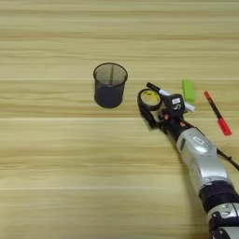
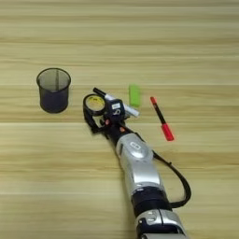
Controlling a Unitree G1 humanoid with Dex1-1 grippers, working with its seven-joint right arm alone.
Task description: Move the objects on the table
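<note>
Left eye view showed my gripper (image 1: 150, 108) down at the tape roll (image 1: 150, 98), so I judged the step in hand was grabbing the roll. One black finger lay along the roll's left side, and the roll sat right at the tip of the hand. I could not tell if the fingers were squeezing it or just resting by it.

The roll was black with a yellow middle, lying flat on the table (image 1: 56, 154). It sat just right of the cup (image 1: 110, 85), a black mesh one standing up and looking empty. A white marker (image 1: 164, 93) with a black cap lay just behind the roll, partly hidden by my hand. The green block (image 1: 188, 89) lay near it, and the red marker (image 1: 217, 113) was farther right.

Next, I thought, the hand needed a firm hold, then a lift straight up, without bumping the white marker.
</note>
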